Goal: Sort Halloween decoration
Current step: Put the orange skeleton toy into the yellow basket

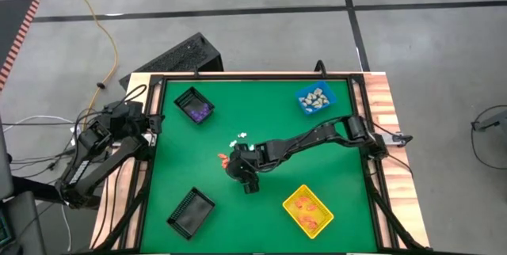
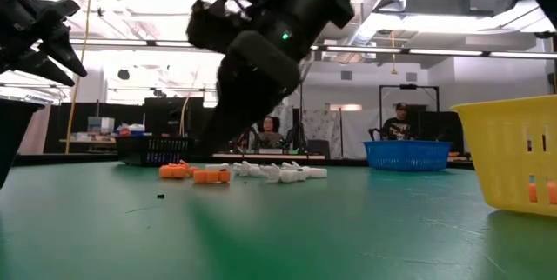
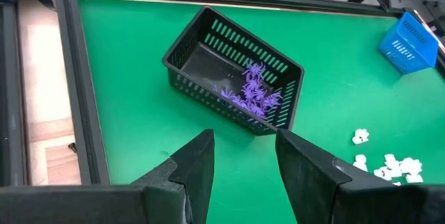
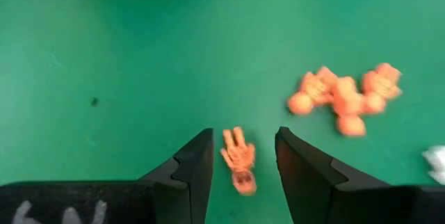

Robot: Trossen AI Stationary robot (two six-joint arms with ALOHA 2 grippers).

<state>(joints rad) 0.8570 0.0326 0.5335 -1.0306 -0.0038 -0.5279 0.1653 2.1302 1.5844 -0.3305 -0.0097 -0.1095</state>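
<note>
The Halloween decoration lies loose mid-table: a small orange figure [image 4: 238, 158] flat on the green mat, a cluster of orange pieces [image 4: 344, 99] beside it, and white pieces [image 1: 240, 138] a little farther back. My right gripper [image 4: 243, 133] is open and slants down over the single orange figure. One finger stands on either side of the figure without touching it. In the high view the right gripper [image 1: 231, 162] is at the table's middle. My left gripper [image 3: 243, 135] waits open at the table's left edge, facing a black bin [image 3: 233, 71] that holds purple pieces.
A blue bin [image 1: 314, 99] with pale pieces stands at the far right. A yellow bin [image 1: 307, 210] with orange pieces is at the near right, and a second black bin [image 1: 191, 210] at the near left. A black frame [image 1: 150, 168] rims the mat. People sit in the room behind.
</note>
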